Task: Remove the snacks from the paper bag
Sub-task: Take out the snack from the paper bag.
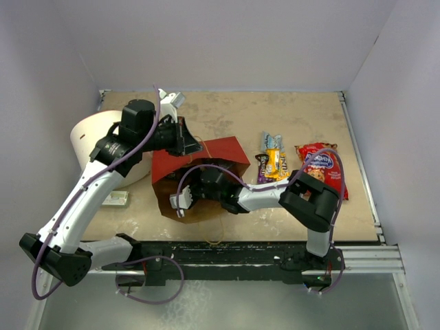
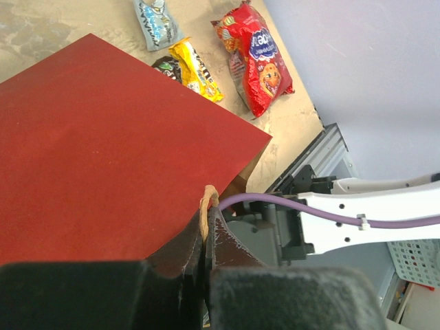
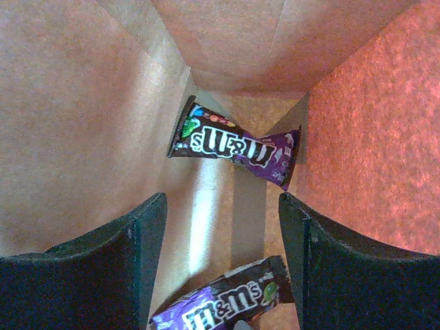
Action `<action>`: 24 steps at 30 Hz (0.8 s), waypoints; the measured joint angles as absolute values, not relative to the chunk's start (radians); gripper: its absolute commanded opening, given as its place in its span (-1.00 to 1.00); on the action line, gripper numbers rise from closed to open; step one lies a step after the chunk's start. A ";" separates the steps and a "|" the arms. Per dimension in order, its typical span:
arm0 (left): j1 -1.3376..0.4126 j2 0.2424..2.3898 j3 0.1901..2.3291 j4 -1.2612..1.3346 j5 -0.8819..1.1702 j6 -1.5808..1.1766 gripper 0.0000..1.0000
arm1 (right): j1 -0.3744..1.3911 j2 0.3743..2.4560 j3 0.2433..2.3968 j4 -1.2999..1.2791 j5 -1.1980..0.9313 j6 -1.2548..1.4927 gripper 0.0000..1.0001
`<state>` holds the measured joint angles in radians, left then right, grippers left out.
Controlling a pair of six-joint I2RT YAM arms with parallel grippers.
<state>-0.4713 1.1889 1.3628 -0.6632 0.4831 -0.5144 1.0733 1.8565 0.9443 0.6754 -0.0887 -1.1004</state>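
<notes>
My right gripper [image 3: 223, 206] is inside the paper bag [image 1: 225, 152], jaws apart with nothing between them. Straight ahead at twelve o'clock a dark M&M's packet [image 3: 237, 148] lies on the bag floor. Its long axis runs nine to three, the same line my jaws close along, so I reckon a quarter wrist roll comes first. A second purple packet [image 3: 220, 309] lies at six, under the wrist. My left gripper [image 2: 206, 230] is clamped on the paper bag's cord handle.

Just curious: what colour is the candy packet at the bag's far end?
The packet is dark brown and purple with white lettering; right wrist view shows it best.
</notes>
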 measured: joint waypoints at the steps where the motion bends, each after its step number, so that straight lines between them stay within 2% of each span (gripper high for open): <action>1: -0.471 1.189 1.365 -0.667 0.488 -0.514 -1.00 | 1.073 1.869 0.955 0.673 -0.082 -1.125 0.44; 16: -0.471 1.188 1.384 -0.703 0.583 -0.504 -1.00 | 1.073 2.049 1.126 0.646 -0.039 -1.415 0.57; 20: -0.471 1.195 1.384 -0.707 0.617 -0.504 -1.00 | 1.070 2.102 1.180 0.639 -0.039 -1.444 0.55; 24: -0.471 1.196 1.384 -0.714 0.627 -0.504 -1.00 | 1.063 2.155 1.225 0.643 -0.012 -1.480 0.42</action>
<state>-0.4713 1.1965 1.3842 -0.7136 0.6270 -0.5041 1.0626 2.1551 1.2255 0.6434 -0.0120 -1.4796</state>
